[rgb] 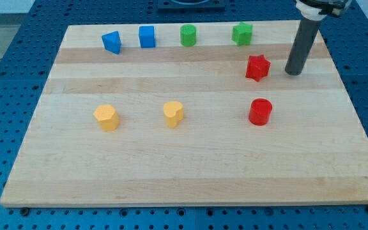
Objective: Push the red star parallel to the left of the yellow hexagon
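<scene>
Roughly, the wooden board (190, 172) carries every block, and my tip (293, 73) sits at three o'clock of the red star (257, 68), just beside it; I have no jaws, only a rod. The yellow hexagon (107, 117) lies far toward eight o'clock. I judge a steady push toward nine, then curving down, works best. The yellow heart (174, 114) may obstruct; the red cylinder (260, 112), green star (242, 33), green cylinder (188, 35), blue cube (147, 36) and blue triangle (112, 42) stand clear

Single view: high, angled down from board's (190, 172) near edge, whole board framed.
</scene>
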Robot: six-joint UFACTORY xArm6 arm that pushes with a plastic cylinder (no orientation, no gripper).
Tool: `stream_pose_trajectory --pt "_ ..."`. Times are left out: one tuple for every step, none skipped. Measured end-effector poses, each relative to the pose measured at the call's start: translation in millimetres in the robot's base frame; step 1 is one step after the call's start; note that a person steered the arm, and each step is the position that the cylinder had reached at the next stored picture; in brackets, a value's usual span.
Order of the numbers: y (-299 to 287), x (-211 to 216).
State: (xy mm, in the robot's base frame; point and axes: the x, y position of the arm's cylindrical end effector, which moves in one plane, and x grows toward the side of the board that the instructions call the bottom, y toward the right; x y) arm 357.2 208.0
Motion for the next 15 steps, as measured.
stream_pose_trajectory --pt "11.0 -23.3" --pt "-22.0 -24.3" --pt "-31.2 -32.7" --pt "-31.2 -26.3" --pt "-51.5 -2.6" --pt "-95.7 34.2" --pt "-138.9 54.5" --pt "-181.1 62.8" --pt "-126.1 58.0" --pt "-83.2 17.5" --pt "-106.6 -15.2" --pt "-144.6 14.6" --pt "-104.0 36.6" --pt "-127.3 50.8" --pt "-169.4 30.4"
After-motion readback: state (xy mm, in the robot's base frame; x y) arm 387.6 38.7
